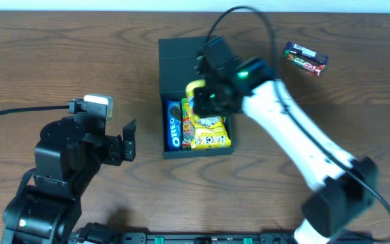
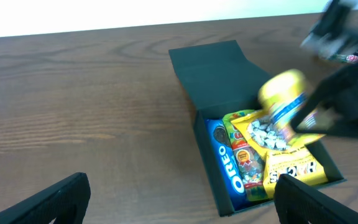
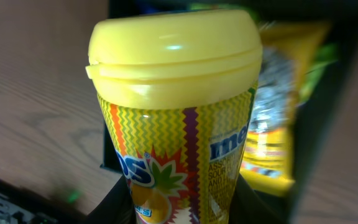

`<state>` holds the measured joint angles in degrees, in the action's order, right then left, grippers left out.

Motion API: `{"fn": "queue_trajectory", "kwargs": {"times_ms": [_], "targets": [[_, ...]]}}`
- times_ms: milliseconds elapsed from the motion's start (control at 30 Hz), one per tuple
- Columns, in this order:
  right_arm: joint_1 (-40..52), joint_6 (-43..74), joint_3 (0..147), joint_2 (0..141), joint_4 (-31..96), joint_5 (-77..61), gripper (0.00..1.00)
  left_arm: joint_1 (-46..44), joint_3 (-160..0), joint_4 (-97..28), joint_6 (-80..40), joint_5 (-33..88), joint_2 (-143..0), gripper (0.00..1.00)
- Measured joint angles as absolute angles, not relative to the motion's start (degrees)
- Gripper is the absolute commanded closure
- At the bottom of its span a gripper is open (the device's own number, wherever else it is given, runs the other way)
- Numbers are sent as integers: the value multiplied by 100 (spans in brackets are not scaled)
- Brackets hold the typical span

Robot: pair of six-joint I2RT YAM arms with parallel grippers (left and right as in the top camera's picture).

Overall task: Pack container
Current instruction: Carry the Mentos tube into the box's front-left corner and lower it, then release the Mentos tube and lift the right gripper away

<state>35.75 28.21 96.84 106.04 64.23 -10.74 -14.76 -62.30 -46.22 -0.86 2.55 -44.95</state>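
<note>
The black container [image 1: 175, 150] lies open mid-table, its lid [image 1: 178, 64] folded back. It also shows in the left wrist view [image 2: 209, 158]. Inside lie a blue Oreo packet [image 1: 174, 125], a colourful candy packet [image 1: 187, 122] and a yellow Hacks bag [image 1: 210, 139]. My right gripper [image 1: 205, 95] is shut on a yellow-lidded Mentos bottle [image 3: 176, 112] and holds it over the open box; the bottle shows blurred in the left wrist view [image 2: 283, 93]. My left gripper [image 1: 128, 141] is open and empty, left of the box.
A dark snack bar packet [image 1: 305, 58] lies on the wooden table at the far right. The right arm [image 1: 296, 135] stretches diagonally from the front right to the box. The left arm's base [image 1: 126, 238] sits at the front left.
</note>
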Motion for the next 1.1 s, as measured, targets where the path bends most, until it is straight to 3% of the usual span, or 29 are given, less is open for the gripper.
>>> {"fn": "queue_trajectory", "kwargs": {"times_ms": [200,467,533,600,967,1100], "targets": [[4178,3531,9684,11406,6390,-1079,83,-1476,-6230,-4635,-145,255,-4495,5],[4329,3981,9684,11799,6357,-1061,50,-1476,-6230,-4652,-150,255,-4495,5],[4311,4091,9684,11804,6355,-1057,35,-1476,-6230,-4652,-148,255,-4495,5],[4287,4125,9684,11804,6357,-1059,31,-1476,-6230,-4652,-148,255,-4495,5],[4215,4147,9780,11679,6392,-965,28,-1476,-6230,-4652,-148,255,-4495,5],[4178,4032,9876,11207,6401,-469,18,-1476,-6230,-4652,-148,255,-4495,5]]}}
